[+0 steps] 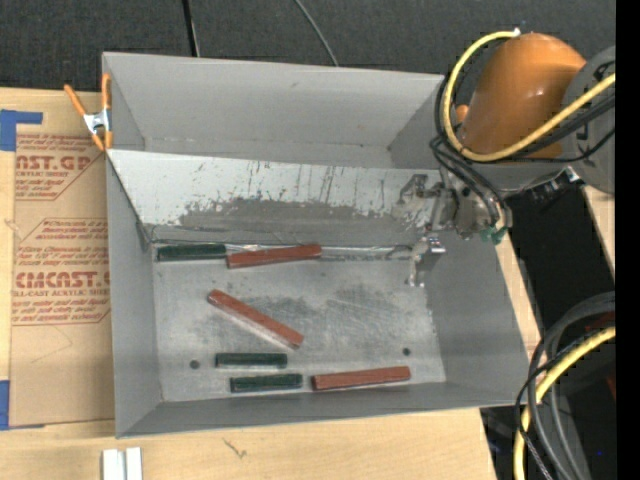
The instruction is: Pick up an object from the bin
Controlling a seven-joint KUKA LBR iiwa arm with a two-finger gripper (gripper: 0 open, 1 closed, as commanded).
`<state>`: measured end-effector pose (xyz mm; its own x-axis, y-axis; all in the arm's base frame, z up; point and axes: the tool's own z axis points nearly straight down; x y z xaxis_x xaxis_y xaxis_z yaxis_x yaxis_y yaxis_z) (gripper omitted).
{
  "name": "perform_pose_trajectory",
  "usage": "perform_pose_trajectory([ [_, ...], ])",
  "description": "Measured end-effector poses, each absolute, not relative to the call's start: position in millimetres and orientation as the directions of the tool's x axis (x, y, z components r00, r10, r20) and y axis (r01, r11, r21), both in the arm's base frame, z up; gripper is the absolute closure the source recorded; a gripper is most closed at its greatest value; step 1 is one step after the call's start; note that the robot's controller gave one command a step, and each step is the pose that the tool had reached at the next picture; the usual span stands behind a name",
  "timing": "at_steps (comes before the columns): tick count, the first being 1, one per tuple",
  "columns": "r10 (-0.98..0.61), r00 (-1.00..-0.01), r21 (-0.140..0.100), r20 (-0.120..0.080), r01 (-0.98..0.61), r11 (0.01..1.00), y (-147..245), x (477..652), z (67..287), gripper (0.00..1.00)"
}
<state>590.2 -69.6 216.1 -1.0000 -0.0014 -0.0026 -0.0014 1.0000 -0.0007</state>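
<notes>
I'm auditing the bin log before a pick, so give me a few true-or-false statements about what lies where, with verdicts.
1. Three red-brown flat sticks lie in the grey metal bin. True.
2. The claw hangs over the bin's front left corner. False: it is by the right wall, toward the far side.
3. Three dark green sticks lie in the bin. True.
4. The slanted red-brown stick rests on a dark green stick. False: it lies mid-floor, apart from all others.
</notes>
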Motion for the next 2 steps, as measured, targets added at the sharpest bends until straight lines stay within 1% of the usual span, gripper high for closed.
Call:
perform_pose_trajectory([
  [1, -0.002, -1.0, -0.001, -0.003, -0.002, 1.0, -69.6, 590.2, 216.1, 0.0],
  [2, -0.048, -0.999, -0.002, -0.008, -0.048, 0.999, -45.5, 568.6, 166.5, 0.0],
])
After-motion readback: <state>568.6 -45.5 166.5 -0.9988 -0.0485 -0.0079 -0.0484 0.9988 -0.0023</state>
